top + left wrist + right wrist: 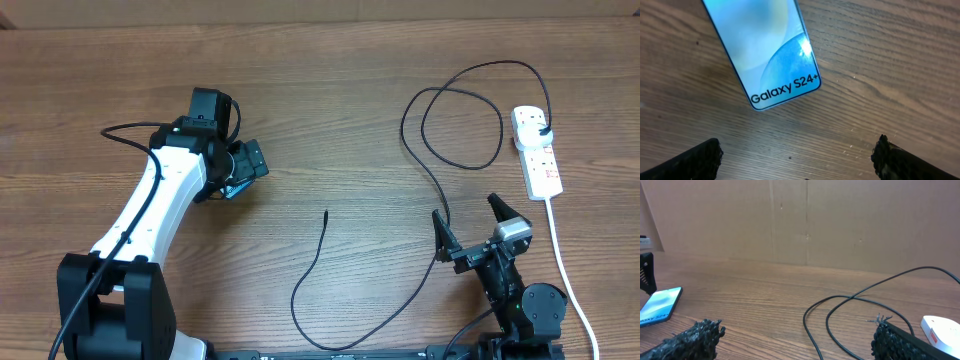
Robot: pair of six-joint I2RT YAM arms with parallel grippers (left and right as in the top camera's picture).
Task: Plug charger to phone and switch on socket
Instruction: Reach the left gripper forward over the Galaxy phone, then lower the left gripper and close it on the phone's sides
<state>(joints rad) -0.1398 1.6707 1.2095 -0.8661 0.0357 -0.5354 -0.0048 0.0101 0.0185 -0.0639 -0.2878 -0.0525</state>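
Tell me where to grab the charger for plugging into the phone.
Grip the charger just behind its free connector tip, coming straight down from above: it lies flat on the table, and that stretch runs nearly straight, clear of the loops.

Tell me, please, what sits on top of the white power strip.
The charger's white plug sits at the far end of the socket; nothing else is on it. The plug covers its outlet, hiding the pins.
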